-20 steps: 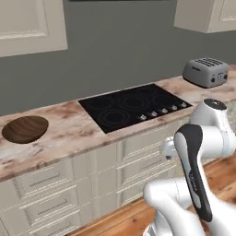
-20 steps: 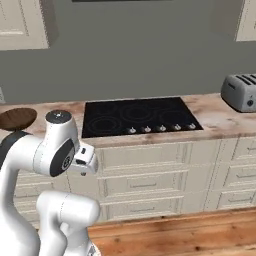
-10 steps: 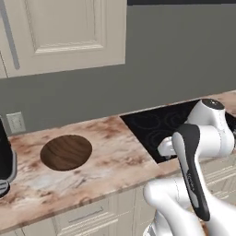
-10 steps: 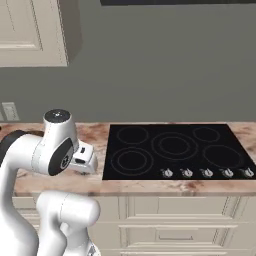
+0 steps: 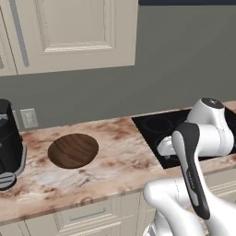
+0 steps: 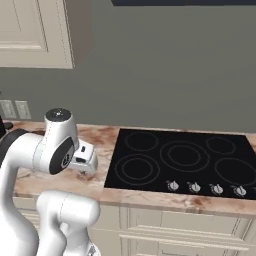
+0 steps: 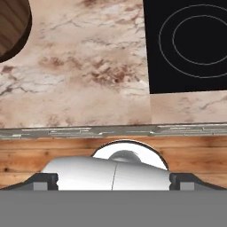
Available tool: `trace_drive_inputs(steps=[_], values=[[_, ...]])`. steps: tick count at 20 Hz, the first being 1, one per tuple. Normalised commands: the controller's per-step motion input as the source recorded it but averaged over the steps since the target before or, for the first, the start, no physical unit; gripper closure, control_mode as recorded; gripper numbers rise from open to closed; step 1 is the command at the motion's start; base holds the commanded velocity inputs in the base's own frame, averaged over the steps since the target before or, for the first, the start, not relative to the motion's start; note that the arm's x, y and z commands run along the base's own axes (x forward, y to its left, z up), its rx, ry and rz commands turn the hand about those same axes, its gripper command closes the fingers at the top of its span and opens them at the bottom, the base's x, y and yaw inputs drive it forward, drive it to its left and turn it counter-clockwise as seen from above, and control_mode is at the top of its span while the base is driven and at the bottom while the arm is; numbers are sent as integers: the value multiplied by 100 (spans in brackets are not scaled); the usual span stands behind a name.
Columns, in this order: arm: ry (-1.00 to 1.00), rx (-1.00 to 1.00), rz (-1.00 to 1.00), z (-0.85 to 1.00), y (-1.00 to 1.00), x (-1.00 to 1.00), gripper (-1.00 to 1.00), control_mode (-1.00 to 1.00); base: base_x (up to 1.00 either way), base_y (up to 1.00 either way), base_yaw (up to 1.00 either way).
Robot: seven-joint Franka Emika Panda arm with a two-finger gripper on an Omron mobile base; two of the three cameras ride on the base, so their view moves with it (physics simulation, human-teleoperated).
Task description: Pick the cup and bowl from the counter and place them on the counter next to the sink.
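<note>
The bowl (image 5: 73,150) sits flat on the table (image 5: 115,161) at nine o'clock of the cooktop (image 6: 185,164), ungrasped, since the jaws stand released and empty.

the counter (image 5: 115,161) is pinkish marble with reddish-brown veins, over cream cabinet fronts. the dark wood-grain bowl (image 5: 73,150) sits flat on it, left of the black glass cooktop (image 6: 182,162) set into its top. a black appliance (image 5: 9,143) stands at the far left.
</note>
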Motion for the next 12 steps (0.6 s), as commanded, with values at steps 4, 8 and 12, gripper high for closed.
trace_drive_inputs(steps=[4, 8, 12], values=[[0, 0, 0, 0, 0, 0, -100, 100, 0, 0, 0], [0, 0, 0, 0, 1, 0, -100, -100, 0, 0, 0], [1, 0, 0, -29, 83, 1, -100, -100, 0, 0, 0]])
